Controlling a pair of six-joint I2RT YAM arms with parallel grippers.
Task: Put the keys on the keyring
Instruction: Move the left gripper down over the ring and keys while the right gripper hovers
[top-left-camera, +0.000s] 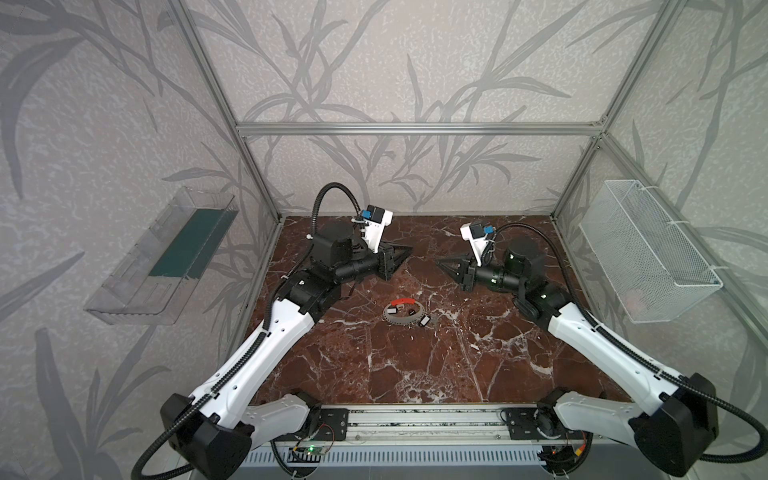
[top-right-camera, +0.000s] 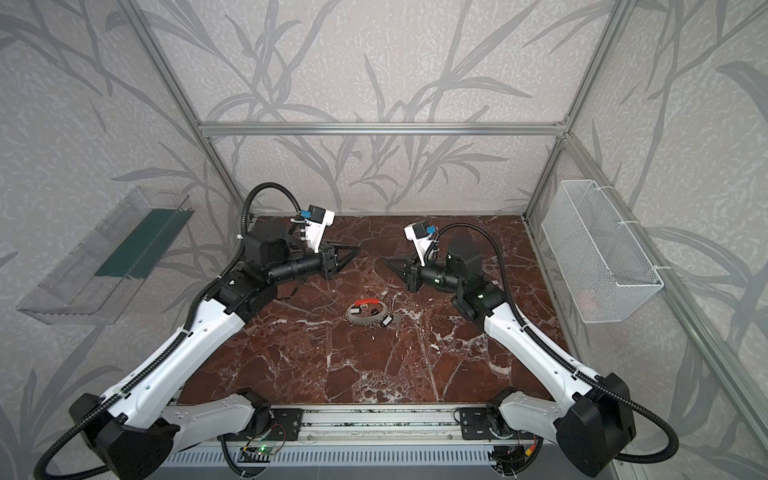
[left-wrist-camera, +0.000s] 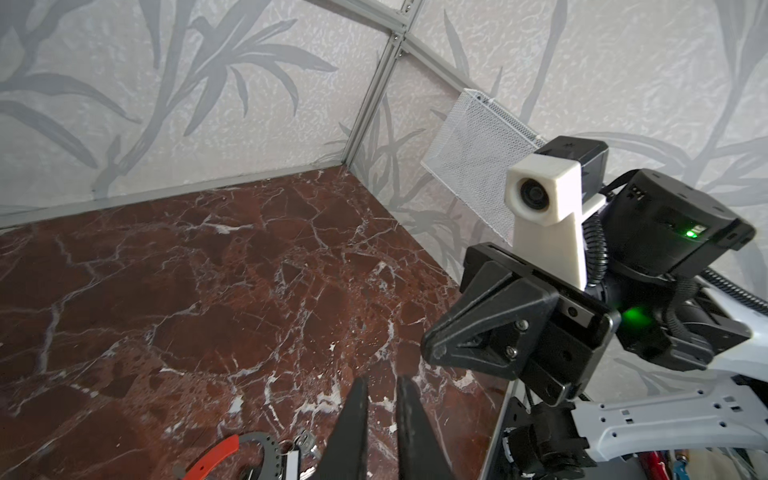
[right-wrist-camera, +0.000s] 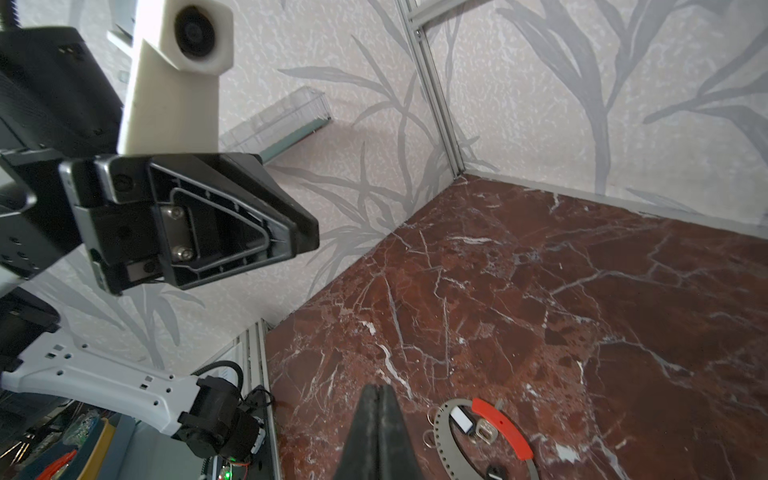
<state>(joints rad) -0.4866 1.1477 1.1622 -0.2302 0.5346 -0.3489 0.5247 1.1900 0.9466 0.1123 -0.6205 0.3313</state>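
The keyring (top-left-camera: 398, 322) lies flat on the marble table near the middle, grey with a red arc (top-left-camera: 402, 301) on its far side. It shows in both top views, keyring (top-right-camera: 360, 321) again. Two keys with black tags (top-left-camera: 392, 309) lie inside the keyring, and a third key (top-left-camera: 425, 321) rests across its right edge. My left gripper (top-left-camera: 409, 249) hovers behind the keyring on the left. In the left wrist view its fingers (left-wrist-camera: 360, 399) stand slightly apart with nothing between them. My right gripper (top-left-camera: 438, 262) hovers behind on the right. Its fingers (right-wrist-camera: 368, 415) are pressed together and empty.
A white wire basket (top-left-camera: 648, 253) hangs on the right wall and a clear plastic bin (top-left-camera: 166, 257) on the left wall. An aluminium rail (top-left-camera: 415, 419) with both arm bases runs along the table's front edge. Frame posts stand at the back corners.
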